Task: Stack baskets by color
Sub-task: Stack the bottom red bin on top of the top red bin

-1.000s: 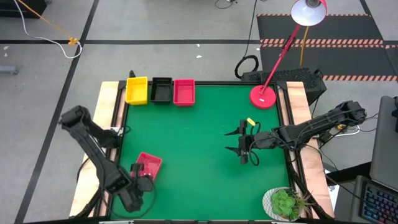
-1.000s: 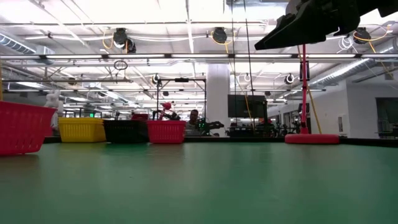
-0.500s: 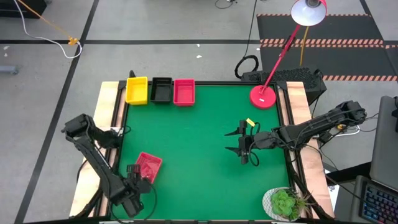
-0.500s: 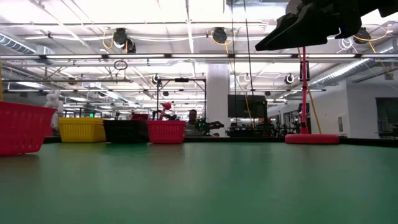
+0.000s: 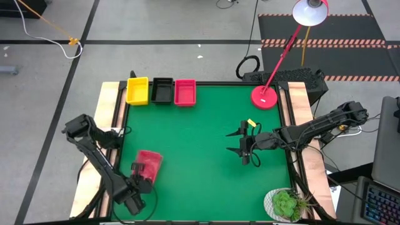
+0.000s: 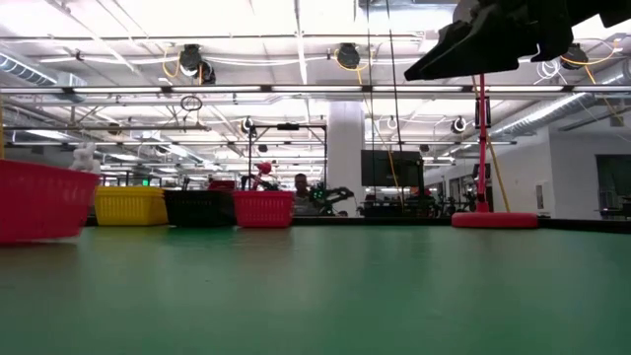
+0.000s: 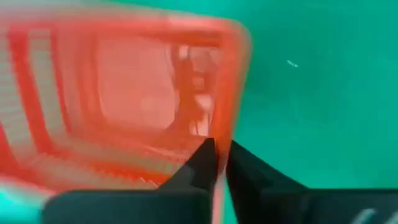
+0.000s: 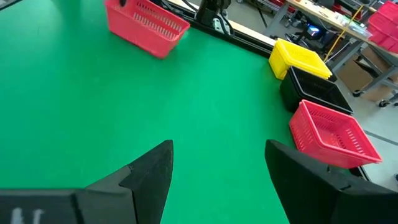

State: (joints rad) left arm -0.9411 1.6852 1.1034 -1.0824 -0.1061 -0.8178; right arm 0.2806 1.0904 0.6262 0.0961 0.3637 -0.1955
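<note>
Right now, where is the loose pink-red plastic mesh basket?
In the high view, the pink-red mesh basket sits near the table's front-left corner, its wall pinched by the left gripper, apart from the back row.

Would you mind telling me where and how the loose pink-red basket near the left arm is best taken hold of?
By the rim of one wall, probably from above, one finger inside and one outside. The loose pink-red basket sits open-top on the green table, so its thin slotted walls are exposed. The left gripper is already pinching a wall edge this way. The right gripper waits open over mid-table.
</note>
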